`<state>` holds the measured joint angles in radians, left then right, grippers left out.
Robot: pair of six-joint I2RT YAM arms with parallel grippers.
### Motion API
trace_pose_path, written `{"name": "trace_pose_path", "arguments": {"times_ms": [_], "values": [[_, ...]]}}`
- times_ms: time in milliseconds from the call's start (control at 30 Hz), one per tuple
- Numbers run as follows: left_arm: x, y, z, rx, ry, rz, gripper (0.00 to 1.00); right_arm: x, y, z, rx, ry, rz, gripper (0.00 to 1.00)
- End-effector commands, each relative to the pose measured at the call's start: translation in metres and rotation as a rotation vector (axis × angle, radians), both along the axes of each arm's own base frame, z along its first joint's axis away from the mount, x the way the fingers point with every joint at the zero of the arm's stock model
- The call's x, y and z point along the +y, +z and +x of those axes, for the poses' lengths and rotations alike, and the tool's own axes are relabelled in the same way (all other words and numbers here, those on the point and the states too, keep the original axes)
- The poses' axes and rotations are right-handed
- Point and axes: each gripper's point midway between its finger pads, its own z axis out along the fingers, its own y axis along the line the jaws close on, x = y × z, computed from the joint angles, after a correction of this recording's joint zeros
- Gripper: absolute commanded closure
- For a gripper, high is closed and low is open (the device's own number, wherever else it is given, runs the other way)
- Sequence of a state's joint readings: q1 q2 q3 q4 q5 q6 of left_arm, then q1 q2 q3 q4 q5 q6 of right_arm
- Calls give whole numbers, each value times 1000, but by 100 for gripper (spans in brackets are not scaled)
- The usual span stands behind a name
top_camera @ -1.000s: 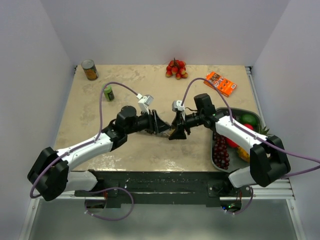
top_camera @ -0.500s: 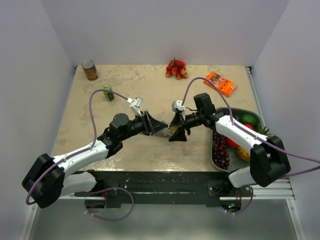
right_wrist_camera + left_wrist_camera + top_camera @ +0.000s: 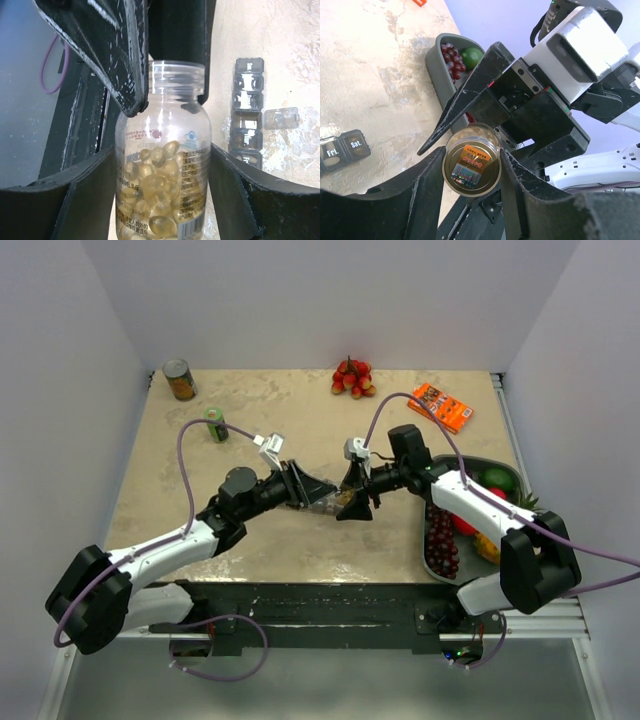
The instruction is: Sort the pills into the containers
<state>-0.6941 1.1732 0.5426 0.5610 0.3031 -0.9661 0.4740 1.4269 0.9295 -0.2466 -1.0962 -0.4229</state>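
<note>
Over the beige marbled tabletop (image 3: 270, 410), the left gripper (image 3: 471, 157) at the uncapped neck pinches and the right gripper (image 3: 161, 150), open around the body, is closing on the clear plastic bottle of yellow gel capsules (image 3: 162, 195) near the grey plastic pill-organiser strip (image 3: 248, 110); likely light, rigid and slick, best held mid-body.

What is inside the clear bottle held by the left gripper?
Yellow translucent capsules fill the lower part of the clear bottle; its upper part looks empty. The printed label covers some capsules, and the base is out of frame.

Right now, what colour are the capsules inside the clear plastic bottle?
The oval capsules are translucent golden yellow, clearest in the right wrist view.
</note>
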Motion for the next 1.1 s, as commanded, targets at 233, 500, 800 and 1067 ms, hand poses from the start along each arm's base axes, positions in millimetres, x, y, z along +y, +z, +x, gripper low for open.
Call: {"name": "trace_pose_path", "arguments": {"times_ms": [233,500,800,1067], "values": [[-2,15,1,-43,-4,-65,100,0,24,5,-33,0,69,92],[8,31,-6,-227,-49,13,11,-2,27,4,-65,19,63,100],[48,47,-34,-867,-152,367,1,-10,24,-15,-132,131,52,100],[29,32,-64,-1197,-390,333,7,-13,24,-29,-181,189,90,100]]}}
